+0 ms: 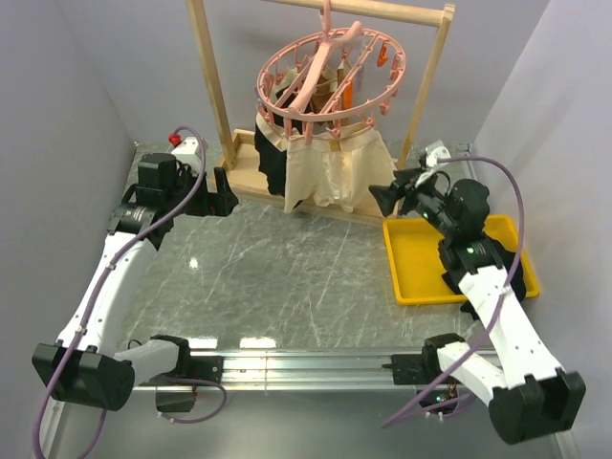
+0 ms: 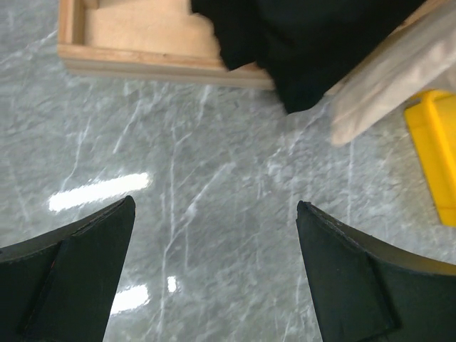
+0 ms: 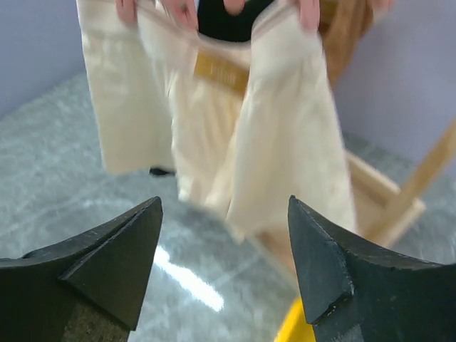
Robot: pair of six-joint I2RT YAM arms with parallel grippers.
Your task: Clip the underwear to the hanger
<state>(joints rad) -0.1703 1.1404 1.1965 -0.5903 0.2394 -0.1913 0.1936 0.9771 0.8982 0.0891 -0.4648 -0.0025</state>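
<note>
The cream underwear (image 1: 337,170) hangs by its waistband from clips of the pink ring hanger (image 1: 330,72), which hangs on the wooden rack. In the right wrist view the underwear (image 3: 235,128) hangs from pink clips (image 3: 184,10), its label showing. A black garment (image 1: 272,163) hangs beside it at the left. My left gripper (image 1: 226,196) is open and empty, left of the clothes; in its wrist view (image 2: 214,214) it looks at the marble below the black garment (image 2: 306,43). My right gripper (image 1: 384,198) is open and empty, right of the underwear, with the wrist view (image 3: 224,214) facing it.
A wooden rack frame (image 1: 212,81) with a base board (image 2: 142,43) stands at the back of the table. A yellow tray (image 1: 430,277) lies at the right under my right arm. Grey walls close in both sides.
</note>
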